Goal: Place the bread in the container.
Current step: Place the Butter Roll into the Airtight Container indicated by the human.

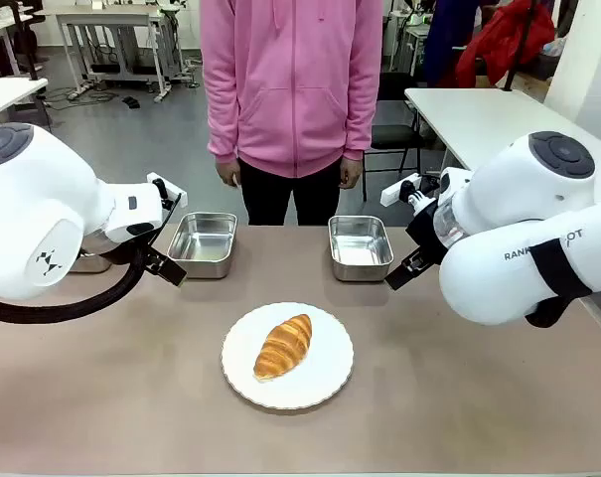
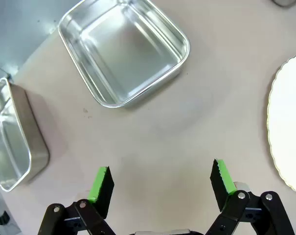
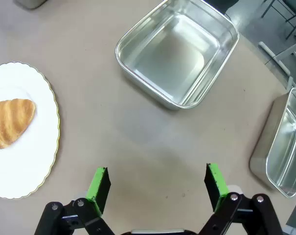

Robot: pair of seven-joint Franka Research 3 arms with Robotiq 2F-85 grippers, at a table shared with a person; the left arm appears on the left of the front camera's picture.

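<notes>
The bread lies untouched on the white plate at mid-table, so I judge that pick-up and transfer both remain. The container sits empty at its 1 o'clock. My left gripper and right gripper gape wide, holding nothing. The right wrist view adds another tray at 3 o'clock, behind my arm from the front.

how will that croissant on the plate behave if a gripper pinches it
Probably light and crushable: the croissant has a ridged, flaky-looking crust, so a hard pinch may dent it. Its tapered ends could slip from a grip. It lies flat on the white plate, so rolling seems unlikely.
</notes>
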